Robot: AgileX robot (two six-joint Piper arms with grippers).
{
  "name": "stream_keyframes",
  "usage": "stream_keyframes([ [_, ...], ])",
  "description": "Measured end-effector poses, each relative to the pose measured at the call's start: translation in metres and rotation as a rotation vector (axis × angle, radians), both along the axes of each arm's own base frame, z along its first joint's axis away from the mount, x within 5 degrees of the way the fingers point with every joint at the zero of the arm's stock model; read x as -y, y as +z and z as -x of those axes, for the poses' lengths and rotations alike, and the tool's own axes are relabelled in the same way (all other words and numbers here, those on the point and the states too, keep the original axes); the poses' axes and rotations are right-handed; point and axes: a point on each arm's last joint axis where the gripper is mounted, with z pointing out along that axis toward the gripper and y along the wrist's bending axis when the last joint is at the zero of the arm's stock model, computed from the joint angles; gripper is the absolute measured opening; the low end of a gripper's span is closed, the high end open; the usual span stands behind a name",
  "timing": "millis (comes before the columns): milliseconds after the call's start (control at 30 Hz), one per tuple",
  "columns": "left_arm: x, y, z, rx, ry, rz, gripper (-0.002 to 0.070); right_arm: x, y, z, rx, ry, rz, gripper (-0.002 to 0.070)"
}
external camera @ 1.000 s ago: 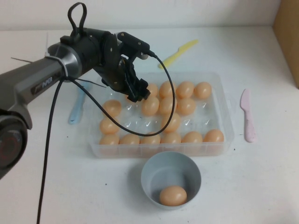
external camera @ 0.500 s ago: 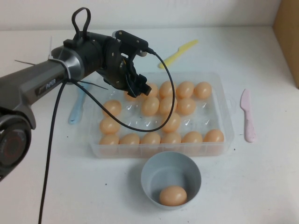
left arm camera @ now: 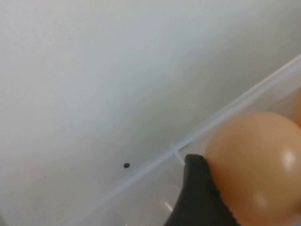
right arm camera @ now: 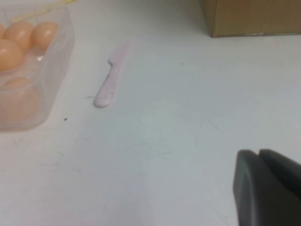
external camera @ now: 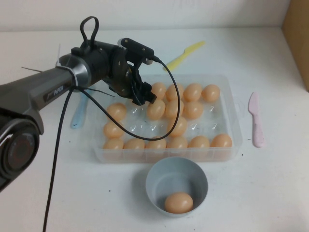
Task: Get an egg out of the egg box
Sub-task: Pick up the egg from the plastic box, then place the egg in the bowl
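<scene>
One egg (left arm camera: 256,165) is being gripped by the left claw (external camera: 144,95) in the far-left part of the clear egg box (external camera: 235,116), with a dark fingertip (left arm camera: 197,197) pressed against the shell in the left wrist view. The egg still sits in its dimple, so the removal appears only just begun; lifting it, carrying it past the wall and setting it down is what remains. One more egg lies in the pale blue bowl (external camera: 153,193) just in front of the box on the white surface (external camera: 270,193). The right claw (right arm camera: 268,186) sits low over bare surface, well apart from the box, fingers together and holding nothing.
</scene>
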Motion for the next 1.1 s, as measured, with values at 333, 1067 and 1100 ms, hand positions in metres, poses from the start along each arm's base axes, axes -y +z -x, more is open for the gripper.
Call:
stream_keyframes([
  [333,0.0,-0.001,0.0,0.002,0.0,0.001,0.0362,0.0,0.0,0.0,0.0,0.0,0.0,-0.0017],
  [1067,-0.002,0.077,0.032,0.05,-0.043,-0.05,0.0357,0.0,0.0,0.0,0.0,0.0,0.0,-0.0017],
  [1100,0.0,0.085,0.037,0.056,-0.051,-0.055,0.0357,0.0,0.0,0.0,0.0,0.0,0.0,-0.0017],
])
